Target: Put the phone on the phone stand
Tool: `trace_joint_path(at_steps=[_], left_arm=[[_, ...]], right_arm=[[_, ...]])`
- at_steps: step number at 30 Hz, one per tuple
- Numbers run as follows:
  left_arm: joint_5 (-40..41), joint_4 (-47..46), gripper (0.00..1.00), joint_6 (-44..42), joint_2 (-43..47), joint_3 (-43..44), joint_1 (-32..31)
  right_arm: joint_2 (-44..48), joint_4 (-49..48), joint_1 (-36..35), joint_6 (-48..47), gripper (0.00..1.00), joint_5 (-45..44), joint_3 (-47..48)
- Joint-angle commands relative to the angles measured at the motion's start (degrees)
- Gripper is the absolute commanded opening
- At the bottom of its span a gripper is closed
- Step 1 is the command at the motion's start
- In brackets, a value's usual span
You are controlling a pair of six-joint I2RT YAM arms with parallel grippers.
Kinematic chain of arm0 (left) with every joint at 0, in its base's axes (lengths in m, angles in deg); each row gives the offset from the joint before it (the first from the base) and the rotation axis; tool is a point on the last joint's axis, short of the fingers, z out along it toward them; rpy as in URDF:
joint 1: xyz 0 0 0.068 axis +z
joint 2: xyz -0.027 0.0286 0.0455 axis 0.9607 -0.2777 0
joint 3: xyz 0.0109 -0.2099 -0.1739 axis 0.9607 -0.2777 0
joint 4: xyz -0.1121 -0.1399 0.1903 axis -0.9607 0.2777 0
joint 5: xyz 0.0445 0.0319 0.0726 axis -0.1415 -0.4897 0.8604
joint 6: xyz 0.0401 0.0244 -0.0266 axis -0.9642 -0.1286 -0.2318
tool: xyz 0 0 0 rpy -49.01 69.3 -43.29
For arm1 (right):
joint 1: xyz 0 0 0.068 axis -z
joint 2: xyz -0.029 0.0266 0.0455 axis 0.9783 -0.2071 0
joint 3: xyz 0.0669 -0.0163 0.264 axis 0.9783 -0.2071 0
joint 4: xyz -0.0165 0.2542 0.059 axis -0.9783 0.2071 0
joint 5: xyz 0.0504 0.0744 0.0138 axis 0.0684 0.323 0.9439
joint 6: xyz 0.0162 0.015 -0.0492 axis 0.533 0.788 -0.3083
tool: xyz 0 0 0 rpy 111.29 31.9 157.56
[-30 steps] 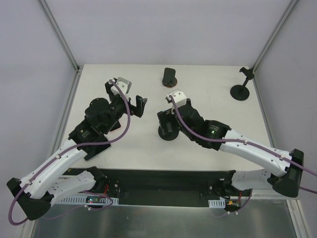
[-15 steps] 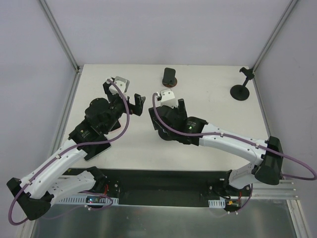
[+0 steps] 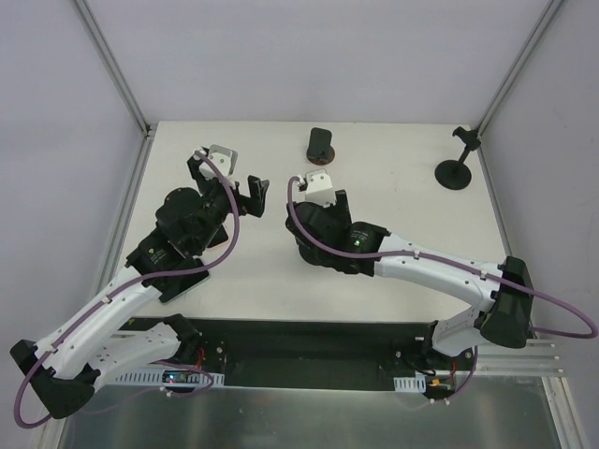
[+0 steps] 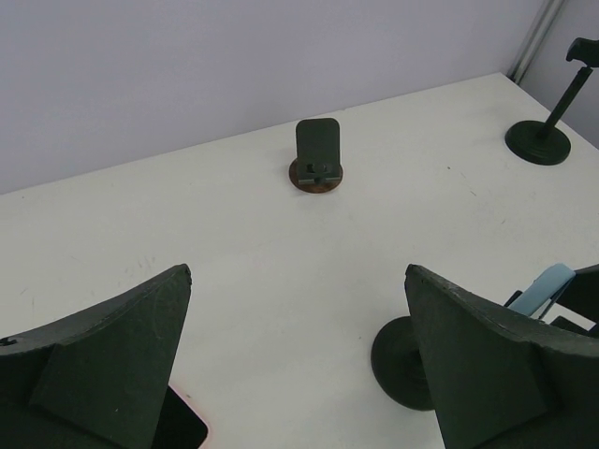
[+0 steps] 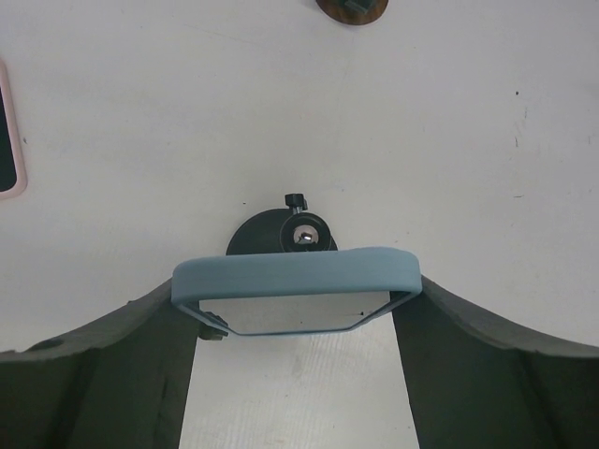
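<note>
Right now my left gripper hangs wide apart with nothing between its fingers. One phone lies flat on the table left of the round-base stand, peeking out beneath one finger, so my left arm is far the nearer. Its long edge seems to run away from me. Only a corner shows: dark screen up, pink case rim. My right gripper straddles a phone in a blue case above that stand; whether it is clamped I cannot tell.
</note>
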Motion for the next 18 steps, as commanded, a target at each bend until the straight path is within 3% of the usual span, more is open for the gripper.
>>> trace_joint_path(at_steps=[1,6,7,10,15,18], left_arm=[[2.32,-2.78,0.95,0.62,0.96,-0.66,0.63],[-1.51,-2.87,0.95,0.71,0.34,-0.22,0.63],[-3.45,-2.69,0.96,0.62,0.08,0.21,0.54],[-8.74,-0.06,0.98,2.8,-1.94,3.19,0.63],[-18.04,13.89,0.99,5.63,-9.84,15.04,1.06],[-31.3,20.06,0.99,7.3,-13.1,18.66,3.08]], right_arm=[[1.72,-3.81,-0.26,-2.76,0.64,-2.45,-1.04],[4.17,-12.78,0.18,-13.13,0.57,4.31,-5.17],[4.53,-12.87,0.53,-13.92,0.7,5.72,-5.35],[7.24,-11.83,0.8,-17.27,0.99,10.9,-6.22],[18.99,-7.7,0.98,-18.33,0.97,19.35,-10.26],[29.35,-5.23,1.06,-18.06,0.97,21.01,-14.73]])
